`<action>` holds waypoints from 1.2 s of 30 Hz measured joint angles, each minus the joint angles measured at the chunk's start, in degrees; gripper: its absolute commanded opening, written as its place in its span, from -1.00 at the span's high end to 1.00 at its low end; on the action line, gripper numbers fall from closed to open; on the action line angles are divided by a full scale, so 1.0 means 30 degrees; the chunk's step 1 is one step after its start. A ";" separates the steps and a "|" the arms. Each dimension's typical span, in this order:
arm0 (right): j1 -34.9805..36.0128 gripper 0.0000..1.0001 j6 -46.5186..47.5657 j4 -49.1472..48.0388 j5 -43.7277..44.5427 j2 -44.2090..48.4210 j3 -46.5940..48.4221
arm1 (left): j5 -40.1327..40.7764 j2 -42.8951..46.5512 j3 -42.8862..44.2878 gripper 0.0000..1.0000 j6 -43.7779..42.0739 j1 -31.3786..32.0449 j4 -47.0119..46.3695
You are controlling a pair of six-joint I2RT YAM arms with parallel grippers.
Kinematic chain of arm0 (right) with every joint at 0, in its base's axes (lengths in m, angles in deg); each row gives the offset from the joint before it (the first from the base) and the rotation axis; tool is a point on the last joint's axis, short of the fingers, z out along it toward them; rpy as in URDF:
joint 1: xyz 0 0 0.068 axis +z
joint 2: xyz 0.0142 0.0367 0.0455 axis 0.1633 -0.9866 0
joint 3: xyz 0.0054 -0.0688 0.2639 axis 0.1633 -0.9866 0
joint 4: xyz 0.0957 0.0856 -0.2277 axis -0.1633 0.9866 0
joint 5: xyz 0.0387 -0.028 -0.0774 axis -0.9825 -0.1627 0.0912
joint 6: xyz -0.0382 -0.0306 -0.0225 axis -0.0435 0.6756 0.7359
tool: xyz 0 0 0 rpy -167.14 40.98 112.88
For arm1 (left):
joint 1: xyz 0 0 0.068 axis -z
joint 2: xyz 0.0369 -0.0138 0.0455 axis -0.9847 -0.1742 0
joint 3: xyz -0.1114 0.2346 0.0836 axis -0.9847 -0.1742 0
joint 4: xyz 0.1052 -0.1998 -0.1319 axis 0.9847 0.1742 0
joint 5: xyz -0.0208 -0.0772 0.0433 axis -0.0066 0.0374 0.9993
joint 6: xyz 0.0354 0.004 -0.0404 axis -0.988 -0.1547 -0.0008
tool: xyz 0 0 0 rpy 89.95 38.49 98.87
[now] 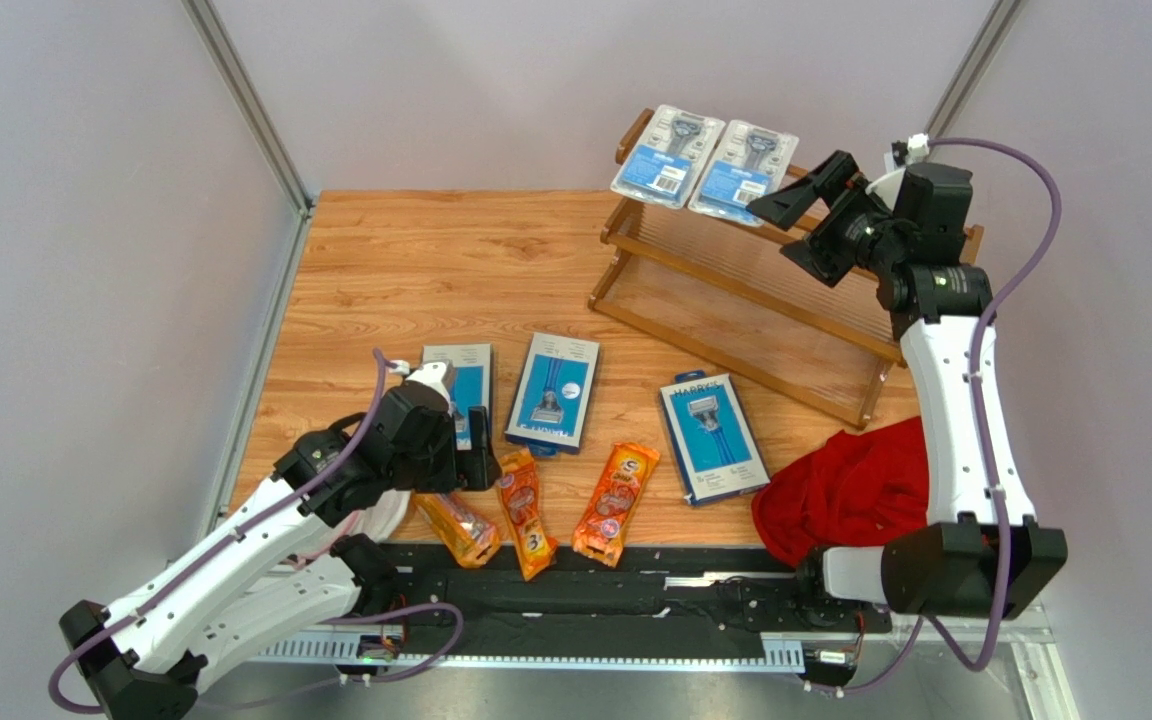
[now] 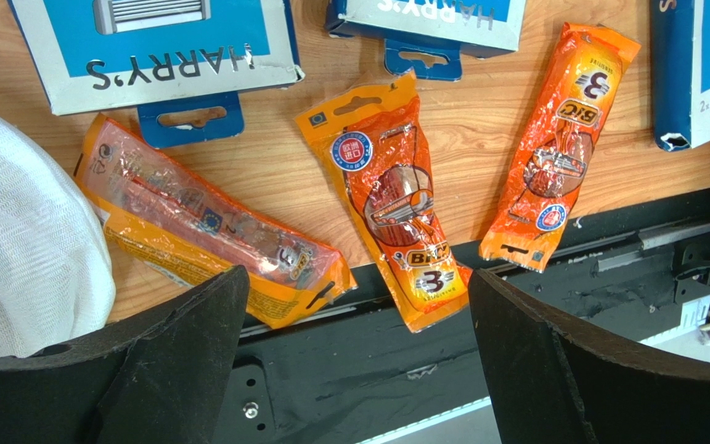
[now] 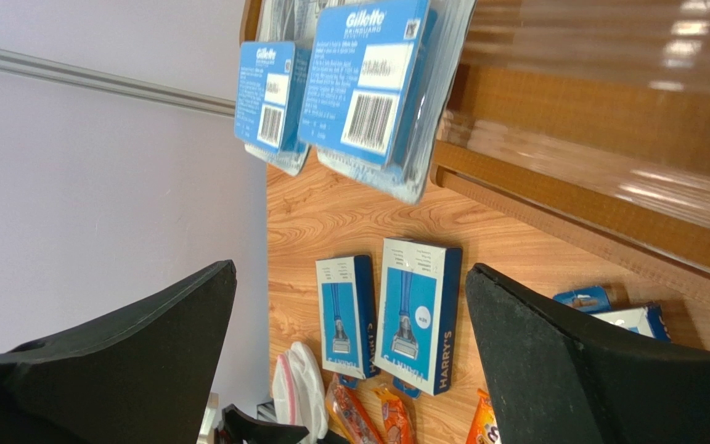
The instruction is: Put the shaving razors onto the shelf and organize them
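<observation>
Two clear blister packs (image 1: pixel 665 155) (image 1: pixel 745 170) lie side by side on the top tier of the brown wooden shelf (image 1: pixel 748 308). They also show in the right wrist view (image 3: pixel 368 92). Three blue razor boxes (image 1: pixel 555 390) (image 1: pixel 713 435) (image 1: pixel 465 383) lie flat on the table. Three orange razor bags (image 2: pixel 211 227) (image 2: pixel 396 199) (image 2: pixel 558 148) lie at the near edge. My left gripper (image 1: pixel 455 465) (image 2: pixel 359 351) is open and empty above the orange bags. My right gripper (image 1: pixel 793 225) (image 3: pixel 349 351) is open and empty, held high beside the shelf's top tier.
A red cloth (image 1: pixel 853 488) lies at the front right by the right arm's base. A white mesh thing (image 2: pixel 16 240) sits at the left under my left arm. A black rail (image 1: pixel 657 585) runs along the table's near edge. Grey walls close in both sides.
</observation>
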 measured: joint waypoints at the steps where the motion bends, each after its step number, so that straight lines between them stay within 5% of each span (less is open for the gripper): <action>1: 0.0000 -0.99 0.0146 0.0160 0.0029 0.0474 -0.0291 | -0.0007 -0.0022 0.0000 -0.95 0.0000 0.0000 0.0000; 20: 0.0648 -0.91 0.1719 0.2732 -0.0510 0.8225 -0.6819 | -0.1020 -0.2113 -0.0583 -0.90 0.0867 0.0000 -0.0940; 36: 0.9253 -0.86 0.0044 0.2994 0.2608 1.1096 -1.2560 | -0.2739 -0.6047 -0.0743 -0.83 0.1115 0.0000 -0.3024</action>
